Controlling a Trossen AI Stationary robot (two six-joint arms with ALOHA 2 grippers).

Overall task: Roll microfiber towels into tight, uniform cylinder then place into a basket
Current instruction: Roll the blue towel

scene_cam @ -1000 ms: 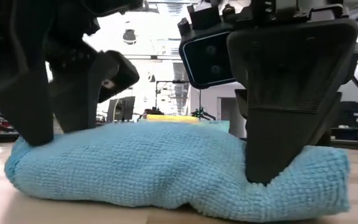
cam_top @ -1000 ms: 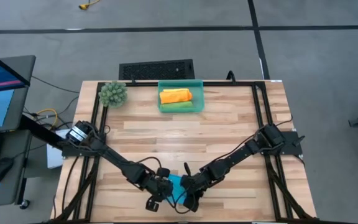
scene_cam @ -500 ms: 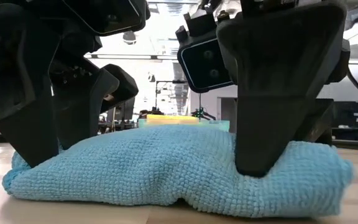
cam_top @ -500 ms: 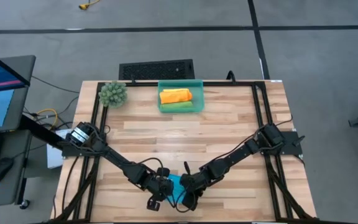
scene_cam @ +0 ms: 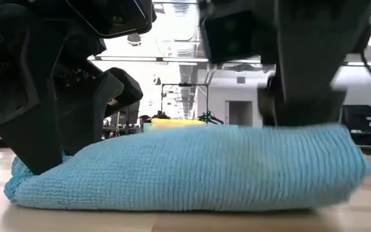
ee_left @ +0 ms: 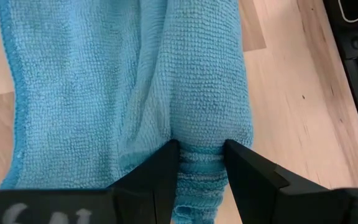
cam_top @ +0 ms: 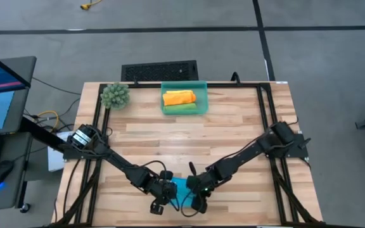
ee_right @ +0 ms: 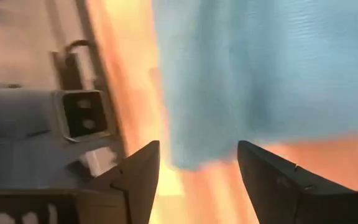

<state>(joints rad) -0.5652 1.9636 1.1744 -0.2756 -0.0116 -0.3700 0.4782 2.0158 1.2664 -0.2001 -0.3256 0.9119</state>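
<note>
You've got three towels in view: one blue towel at the near table edge, plus one orange towel and one green towel rolled in the basket. One basket. One spiky plant ball. Two arms, so two grippers: left gripper, right gripper. One wooden table.

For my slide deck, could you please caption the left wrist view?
Left gripper pinching a fold of the blue towel on the wooden table.
</note>
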